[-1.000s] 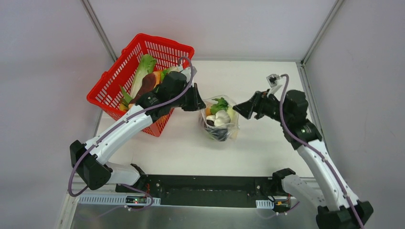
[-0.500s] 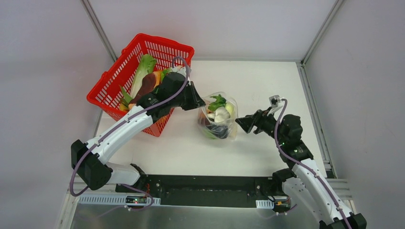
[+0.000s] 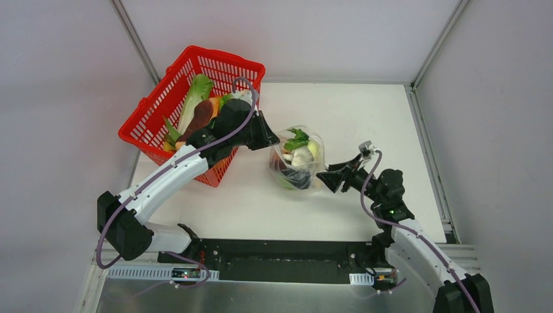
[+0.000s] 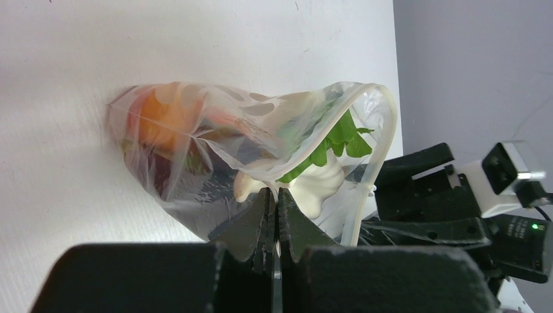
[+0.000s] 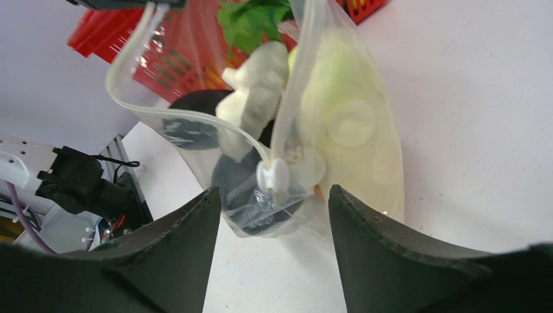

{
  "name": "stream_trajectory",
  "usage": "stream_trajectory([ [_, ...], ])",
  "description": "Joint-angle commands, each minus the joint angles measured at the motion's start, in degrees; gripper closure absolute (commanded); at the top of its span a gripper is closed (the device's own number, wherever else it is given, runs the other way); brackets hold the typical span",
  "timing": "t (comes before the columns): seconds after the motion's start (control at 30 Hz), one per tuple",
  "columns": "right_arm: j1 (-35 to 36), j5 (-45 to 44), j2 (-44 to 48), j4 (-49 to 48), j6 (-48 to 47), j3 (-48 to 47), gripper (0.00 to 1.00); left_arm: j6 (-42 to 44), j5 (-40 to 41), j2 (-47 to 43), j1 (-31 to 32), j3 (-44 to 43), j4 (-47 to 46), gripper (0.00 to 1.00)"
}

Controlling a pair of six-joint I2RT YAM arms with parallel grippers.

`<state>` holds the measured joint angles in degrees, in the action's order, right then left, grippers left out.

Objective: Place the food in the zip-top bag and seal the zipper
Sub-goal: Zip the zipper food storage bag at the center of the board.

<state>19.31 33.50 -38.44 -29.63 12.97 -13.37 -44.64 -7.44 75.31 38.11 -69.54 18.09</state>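
The clear zip-top bag (image 3: pixel 298 164) lies mid-table with its mouth open. It holds a green leafy piece (image 3: pixel 298 139), a white garlic bulb and a dark eggplant (image 3: pixel 297 181). An orange fruit (image 4: pixel 160 114) shows through the plastic in the left wrist view. My left gripper (image 3: pixel 274 143) (image 4: pixel 275 194) is shut on the bag's left rim. My right gripper (image 3: pixel 324 178) (image 5: pixel 272 193) is open just right of the bag, its jaws either side of the white slider (image 5: pixel 272 175) on the zipper (image 5: pixel 195 126) without touching it.
The red mesh basket (image 3: pixel 149 104) stands at the back left under my left arm, holding more toy produce (image 3: pixel 197 98). Metal frame posts rise at the back corners. The table's right rail (image 3: pixel 427 150) runs beside my right arm.
My right arm has swung down and toward the table's near edge, bringing its open gripper close to the bag's near right side. My left gripper has held the bag rim, nudging it slightly.
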Motion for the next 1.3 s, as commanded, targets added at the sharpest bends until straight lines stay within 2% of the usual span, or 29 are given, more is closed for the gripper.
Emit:
stream_trajectory([
  [0.0,0.1,1.7,-4.3,-16.9,-2.4,3.2,0.4,-0.8,-1.0,-2.2,-0.8,0.3,-2.5,1.0],
  [0.13,1.0,3.4,-10.0,-25.5,-2.7,4.3,0.48,-1.0,-1.3,-2.0,-0.8,0.4,-2.9,1.0],
  [0.27,2.5,0.7,-12.6,-33.7,-1.4,5.4,0.54,-1.1,-1.4,-1.7,-0.8,0.6,-3.1,1.0],
  [0.4,3.7,-1.7,-14.5,-34.7,-3.0,5.4,0.63,-1.5,-1.5,-1.6,-0.8,0.9,-3.5,1.0],
  [0.5,4.1,-2.4,-14.7,-34.4,-3.7,5.6,0.81,-1.6,-1.6,-1.7,-0.8,0.8,-3.6,1.0],
  [0.53,4.1,-2.8,-14.6,-34.3,-3.9,5.7,0.82,-1.6,-1.6,-1.7,-0.8,0.7,-3.5,1.0],
  [0.7,4.2,-7.0,-10.7,-31.7,-5.1,6.5,1.0,-1.5,-1.6,-2.0,-0.8,0.9,-3.6,1.0],
  [0.8,4.2,-8.6,-5.9,-26.9,-5.7,5.3,1.0,-0.4,-0.4,-3.0,-0.8,1.0,-2.8,1.0],
  [1.0,4.2,-10.6,4.0,-10.7,-10.0,-0.2,1.0,6.6,3.9,-6.3,-0.8,-0.6,2.6,1.0],
  [1.1,4.2,-9.8,5.6,-3.6,-11.4,-4.0,1.0,10.3,6.3,-7.4,-0.8,-2.0,6.8,1.0],
  [1.2,4.1,-9.5,5.8,-0.8,-11.1,-7.1,1.0,13.0,10.2,-8.5,-0.8,-2.0,10.3,1.0],
  [1.27,4.2,-8.3,4.9,0.3,-11.4,-8.6,1.0,15.3,11.6,-9.2,-0.8,-2.3,12.5,0.94],
])
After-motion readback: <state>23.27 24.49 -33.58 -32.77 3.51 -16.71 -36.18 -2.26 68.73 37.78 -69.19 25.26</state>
